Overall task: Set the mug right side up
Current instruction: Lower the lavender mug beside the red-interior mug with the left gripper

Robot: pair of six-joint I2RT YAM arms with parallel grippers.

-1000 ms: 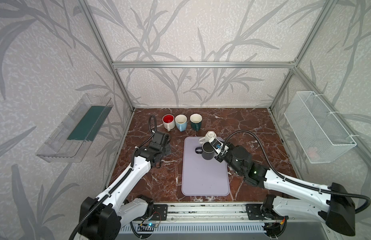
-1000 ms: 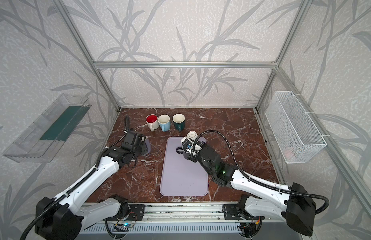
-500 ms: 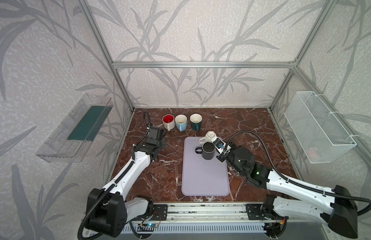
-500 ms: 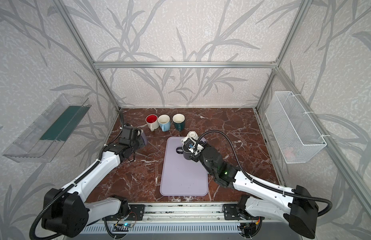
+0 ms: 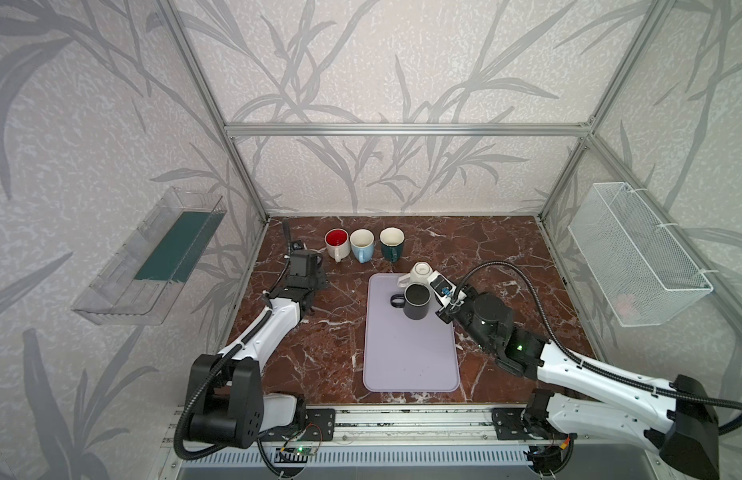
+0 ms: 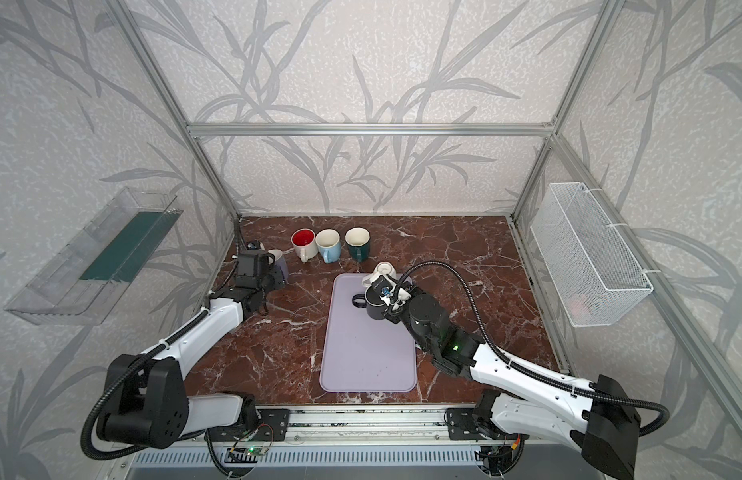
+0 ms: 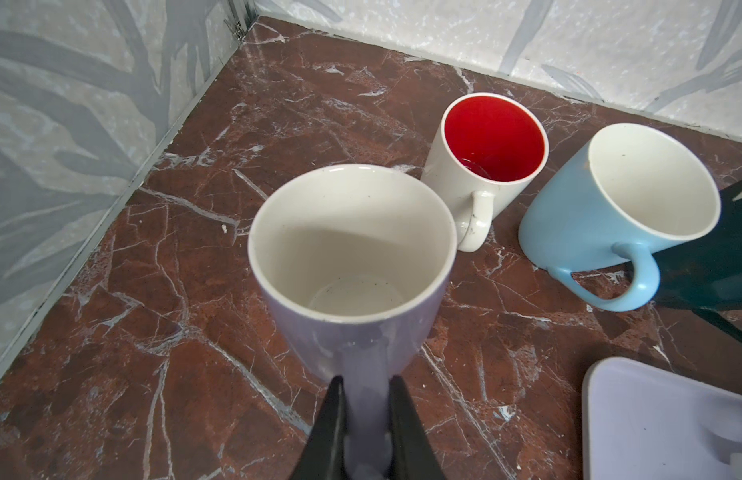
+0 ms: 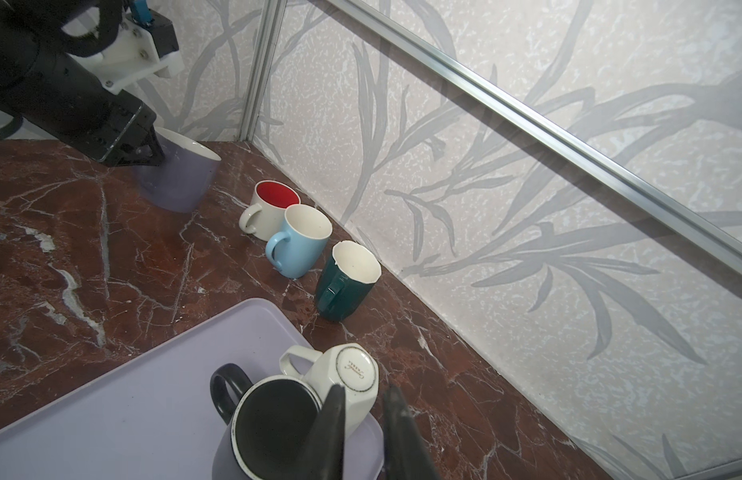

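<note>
A white mug (image 5: 421,272) (image 8: 344,380) stands upside down, base up, at the back right corner of the lavender tray (image 5: 411,353). Touching its front is a dark mug (image 5: 417,301) (image 8: 274,424), upright on the tray with its mouth up. My right gripper (image 8: 364,388) sits just right of the dark mug's rim, jaws narrowly open with nothing between them. My left gripper (image 7: 365,382) is shut on the handle of an upright lavender mug (image 7: 352,257) (image 6: 278,266) near the table's back left. I cannot tell whether that mug's base touches the table.
Three upright mugs line the back: white with a red inside (image 5: 336,243), light blue (image 5: 362,245), dark green (image 5: 391,243). A clear bin (image 5: 153,257) hangs on the left wall, a wire basket (image 5: 635,257) on the right wall.
My left gripper has carried the lavender mug toward the back left of the table. My right gripper has drawn slightly right, and the dark mug has stayed put.
</note>
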